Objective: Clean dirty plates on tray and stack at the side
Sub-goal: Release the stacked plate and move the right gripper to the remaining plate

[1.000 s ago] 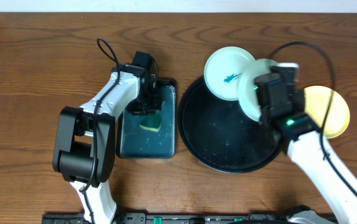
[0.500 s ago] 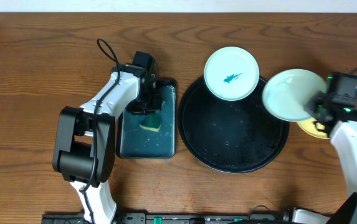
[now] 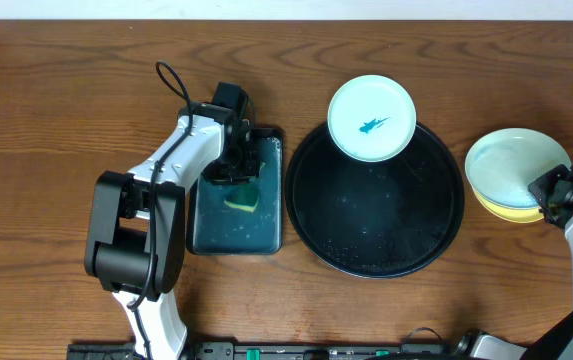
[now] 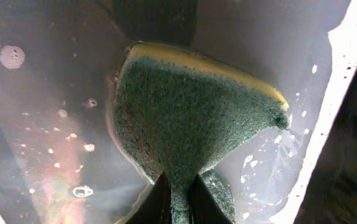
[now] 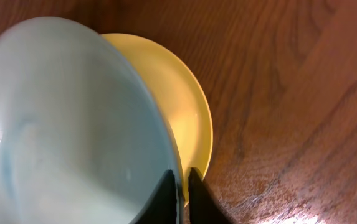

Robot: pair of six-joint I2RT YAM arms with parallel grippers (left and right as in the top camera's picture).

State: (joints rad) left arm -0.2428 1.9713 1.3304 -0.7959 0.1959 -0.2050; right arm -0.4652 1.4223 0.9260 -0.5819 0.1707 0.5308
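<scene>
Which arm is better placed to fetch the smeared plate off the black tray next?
Right, probably: the right tool holds the clean blue plate over the yellow plate, nearly free; the left tool clamps the sponge.

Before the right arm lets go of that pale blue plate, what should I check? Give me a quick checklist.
1. Is the pale blue plate over the yellow plate: ok, it overlaps it, offset toward the black tray.
2. Grip of the right claw: ok, pinching the blue plate's rim.
3. Blue plate resting flat on the yellow one: cannot tell.
4. Blue plate clean: ok, no teal smear shows.
5. Grip of the left claw on the sponge: ok, shut on it.
6. Tray emptied: not ok, the teal-smeared plate lies across its far rim.
</scene>
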